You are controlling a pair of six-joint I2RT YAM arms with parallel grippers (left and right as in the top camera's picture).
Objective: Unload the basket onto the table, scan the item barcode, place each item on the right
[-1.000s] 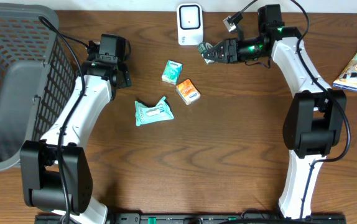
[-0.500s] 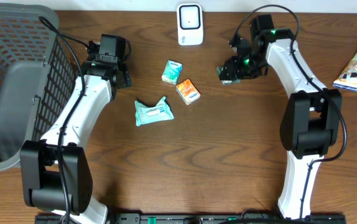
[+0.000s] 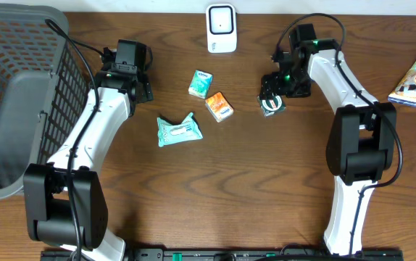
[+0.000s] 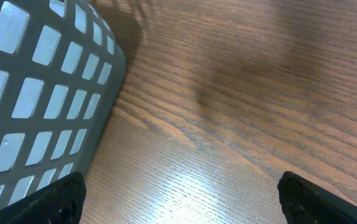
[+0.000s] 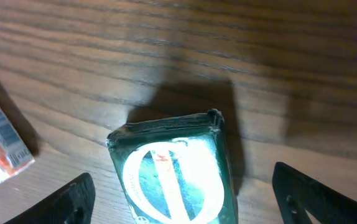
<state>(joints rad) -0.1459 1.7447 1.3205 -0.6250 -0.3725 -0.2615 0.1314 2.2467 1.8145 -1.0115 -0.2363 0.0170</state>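
Packet [image 5: 169,171], dark green with a shiny top, lying flat on the surface [image 5: 278,56]: that's our item. It sits right between the fingertips of the right gripper [image 5: 183,196], whose jaws are spread wide on either side and touch nothing that we can see. No barcode shows on the face turned up at us, so we reckon it is underneath or on an edge.

To do this step well, we'd want the jaws centred over the packet and closing squarely on its two long sides. The wrapper looks slick and could squirt out of a crooked pinch. We'd also watch the orange box [image 3: 219,106] nearby on the left, so it doesn't get nudged.

Further out, the white scanner [image 3: 221,27] stands at the far edge, well apart, so the packet must be lifted and its coded face turned toward that window. Over by the basket [image 3: 12,87], the left gripper [image 4: 178,193] hangs with jaws spread, holding nothing.
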